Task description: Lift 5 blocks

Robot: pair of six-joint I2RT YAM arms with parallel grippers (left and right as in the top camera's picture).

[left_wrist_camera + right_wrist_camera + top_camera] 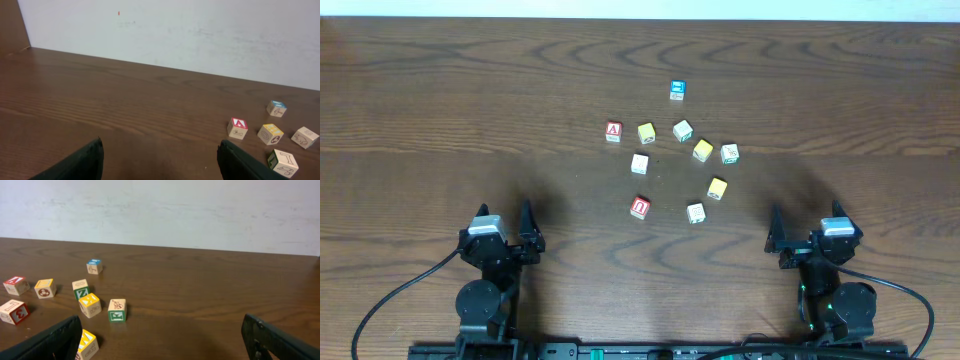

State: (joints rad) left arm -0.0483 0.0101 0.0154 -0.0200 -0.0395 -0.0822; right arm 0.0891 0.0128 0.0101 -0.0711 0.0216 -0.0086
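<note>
Your left gripper (504, 214) and right gripper (806, 216) both rest released and empty, well apart from the scattered blocks (695, 212), likely because no lift has begun.

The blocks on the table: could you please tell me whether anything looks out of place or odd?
Nothing looks damaged. Only the blue-faced cube sits apart, beyond the loose cluster of other blocks, which lie at mixed angles.
</note>
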